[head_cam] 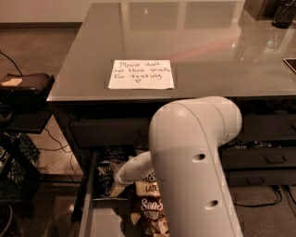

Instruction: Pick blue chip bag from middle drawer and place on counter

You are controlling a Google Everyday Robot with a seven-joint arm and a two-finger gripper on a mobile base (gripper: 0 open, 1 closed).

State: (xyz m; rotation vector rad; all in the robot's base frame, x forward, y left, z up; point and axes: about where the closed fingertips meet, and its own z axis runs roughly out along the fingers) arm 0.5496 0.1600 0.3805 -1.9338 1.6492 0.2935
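Observation:
The blue chip bag [102,177] lies at the left of the open middle drawer [90,217], below the counter's front edge. My gripper [114,189] reaches down into the drawer and its tip rests at the bag's right lower side. My large white arm [194,157] fills the foreground and hides the drawer's right part. The counter [208,51] is a glossy grey top with a white handwritten note [141,74] near its front edge.
Brown-and-cream "Sea Salt" bags [150,208] lie in the drawer right of the blue bag. Dark drawer fronts [263,159] are at the right. A black device [25,85] and a crate [14,173] stand at the left. A dark object [284,11] sits on the counter's far right.

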